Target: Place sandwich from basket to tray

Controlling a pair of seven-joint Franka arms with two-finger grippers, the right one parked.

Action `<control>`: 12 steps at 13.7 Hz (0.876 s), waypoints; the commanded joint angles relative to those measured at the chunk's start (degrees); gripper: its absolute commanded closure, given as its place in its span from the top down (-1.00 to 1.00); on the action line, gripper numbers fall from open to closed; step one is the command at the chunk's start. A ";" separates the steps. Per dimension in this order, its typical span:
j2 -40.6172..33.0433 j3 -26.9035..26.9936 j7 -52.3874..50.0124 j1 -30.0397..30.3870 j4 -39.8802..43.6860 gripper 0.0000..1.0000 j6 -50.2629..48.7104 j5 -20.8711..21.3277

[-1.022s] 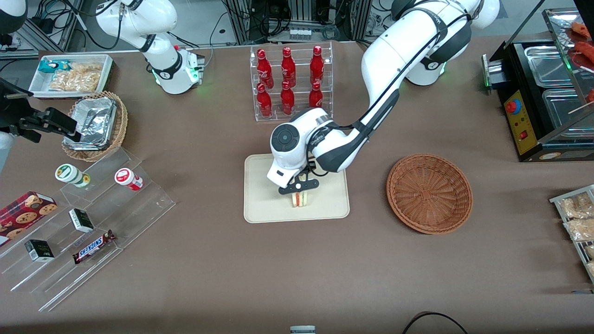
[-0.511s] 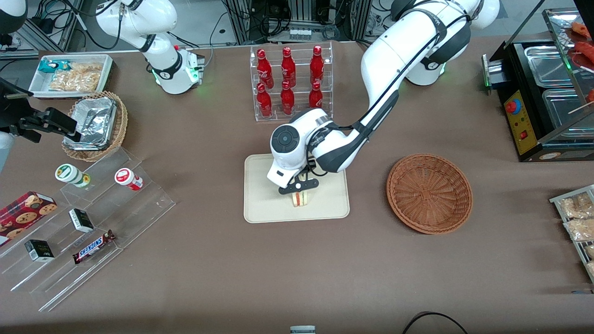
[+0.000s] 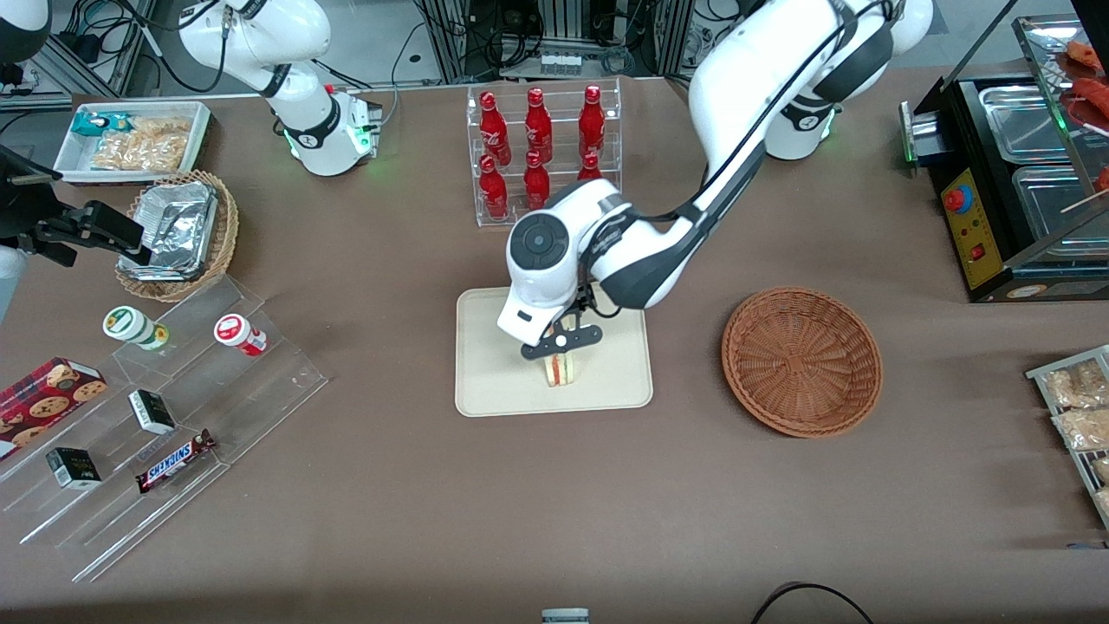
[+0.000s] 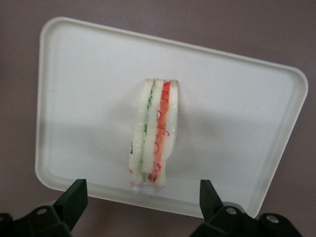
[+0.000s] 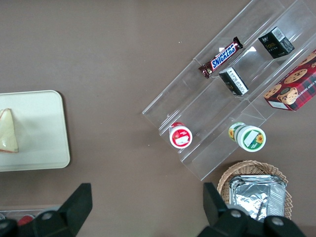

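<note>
The sandwich [image 3: 561, 370] stands on its edge on the cream tray [image 3: 494, 381], its red, white and green layers facing the front camera. It also shows in the left wrist view [image 4: 153, 136] on the tray [image 4: 74, 98], and in the right wrist view [image 5: 9, 131] on the tray [image 5: 42, 133]. My left gripper [image 3: 560, 341] hangs well above the sandwich, open and empty, its black fingers [image 4: 74, 197] wide apart and clear of it. The reddish-brown basket [image 3: 802, 360] sits empty on the table toward the working arm's end.
A clear rack of red bottles [image 3: 541, 147] stands farther from the front camera than the tray. A clear stepped stand with snacks [image 3: 165, 416], a lighter wicker basket with foil [image 3: 178, 234] and a white bin [image 3: 134, 139] lie toward the parked arm's end. A black food warmer [image 3: 1014, 173] stands past the basket.
The left arm has risen from the tray. The sandwich stays standing on the tray, free of the fingers.
</note>
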 commanded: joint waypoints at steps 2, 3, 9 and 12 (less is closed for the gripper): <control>-4.64 0.49 0.35 3.19 -1.66 1.00 -4.96 -0.61; -4.82 0.49 0.27 4.59 -1.92 1.00 -6.19 -0.69; -10.79 0.40 2.19 13.73 -9.91 1.00 -9.19 -0.78; -16.32 0.31 9.99 19.18 -16.75 1.00 -9.19 -1.30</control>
